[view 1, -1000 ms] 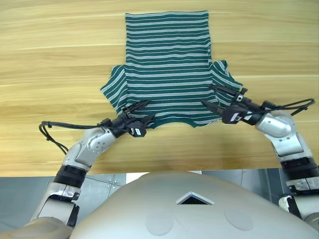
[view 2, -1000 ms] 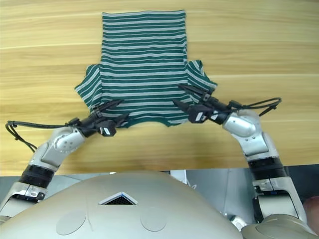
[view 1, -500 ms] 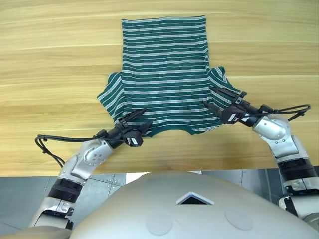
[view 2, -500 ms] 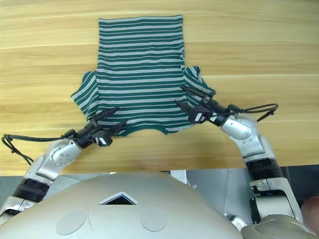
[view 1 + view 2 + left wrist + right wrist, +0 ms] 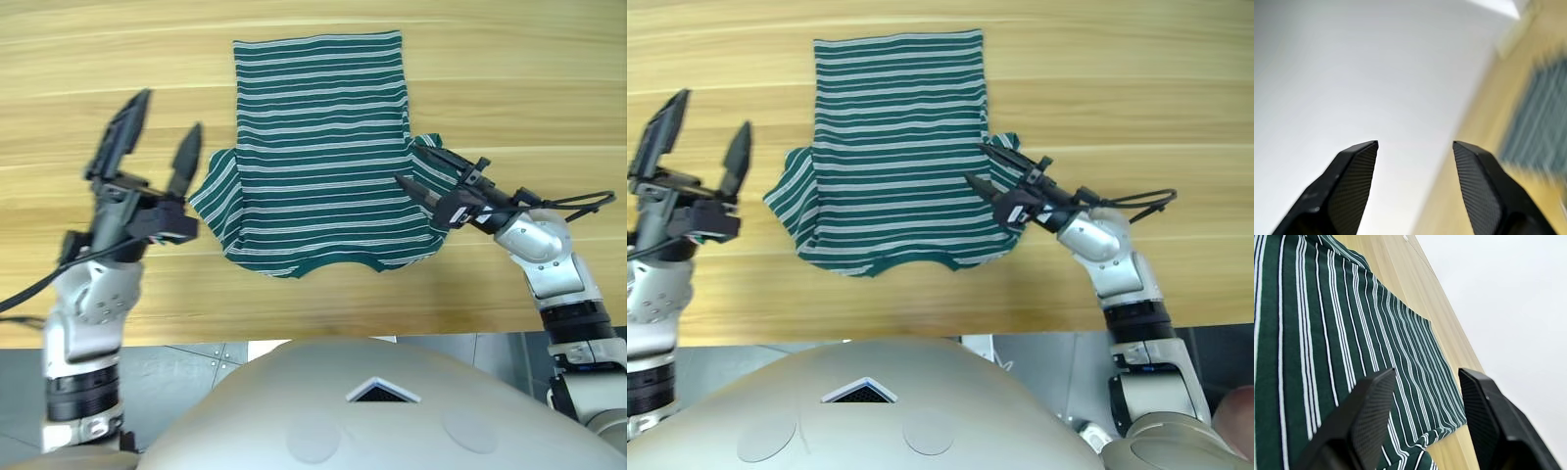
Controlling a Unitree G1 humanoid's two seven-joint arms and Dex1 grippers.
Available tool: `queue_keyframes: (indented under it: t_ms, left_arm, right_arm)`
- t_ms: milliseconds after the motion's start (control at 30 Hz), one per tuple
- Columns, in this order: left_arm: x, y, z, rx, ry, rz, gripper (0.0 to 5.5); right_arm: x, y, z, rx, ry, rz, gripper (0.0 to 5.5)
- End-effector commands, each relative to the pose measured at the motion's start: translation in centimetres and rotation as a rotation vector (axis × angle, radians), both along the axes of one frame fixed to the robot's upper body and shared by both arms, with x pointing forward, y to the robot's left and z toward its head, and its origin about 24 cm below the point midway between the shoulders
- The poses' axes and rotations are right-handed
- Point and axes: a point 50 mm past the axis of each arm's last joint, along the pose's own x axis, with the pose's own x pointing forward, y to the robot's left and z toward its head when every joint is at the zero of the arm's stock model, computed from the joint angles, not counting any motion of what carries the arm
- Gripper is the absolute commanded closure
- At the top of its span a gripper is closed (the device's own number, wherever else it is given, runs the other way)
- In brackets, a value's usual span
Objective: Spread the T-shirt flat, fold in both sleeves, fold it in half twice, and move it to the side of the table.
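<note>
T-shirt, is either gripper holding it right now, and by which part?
Nothing is held. The left gripper is open, up beside the T-shirt. The right gripper is open over the sleeve on the robot's right, no cloth between its fingers.

Left pincer (image 5: pixel 165 117) held high, pointing up, fingers spread; right pincer (image 5: pixel 409 164) low, pointing inward, fingers apart.

Matt knit cloth T-shirt (image 5: pixel 318 147), smooth satin wood table (image 5: pixel 509 88), right gripper (image 5: pixel 1427 371) w/ matt blk weave-textured fingers (image 5: pixel 1371 416).
</note>
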Motion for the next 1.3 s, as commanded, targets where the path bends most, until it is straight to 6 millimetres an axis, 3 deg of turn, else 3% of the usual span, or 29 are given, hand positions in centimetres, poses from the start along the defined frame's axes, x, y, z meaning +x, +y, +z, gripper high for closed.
queue_keyframes:
  t_ms: [33, 233, 467, 600, 867, 1233, 1300]
  left_arm:
    - [-4.1, 1.4, -4.2, 0.203, 0.452, -0.012, 2.67]
    - [-4.6, 2.0, -7.3, 0.312, 0.721, -0.080, 2.67]
    - [-0.4, 1.8, -9.0, 0.385, 0.681, -0.085, 2.67]
    - [1.0, 2.5, -9.2, 0.442, 0.642, -0.036, 2.67]
    - [2.3, 2.7, -9.6, 0.478, 0.606, -0.025, 2.67]
    - [2.8, 1.2, -10.3, 0.457, 0.606, -0.080, 2.67]
    - [2.8, 1.4, -10.3, 0.459, 0.607, -0.071, 2.92]
  right_arm:
    - [0.8, -0.4, 0.3, -0.039, -0.010, 0.002, 3.13]
    - [0.7, -0.5, 0.3, -0.051, -0.014, 0.006, 3.13]
    - [0.2, -1.4, 0.0, -0.076, -0.002, -0.013, 3.13]
    - [-0.1, -1.8, -0.3, -0.080, 0.006, -0.032, 3.13]
    - [-0.3, -2.1, -0.7, -0.081, 0.010, -0.048, 3.13]
    - [-0.7, -2.2, -0.9, -0.078, 0.015, -0.049, 3.13]
    - [-0.8, -2.2, -0.9, -0.078, 0.017, -0.049, 3.13]
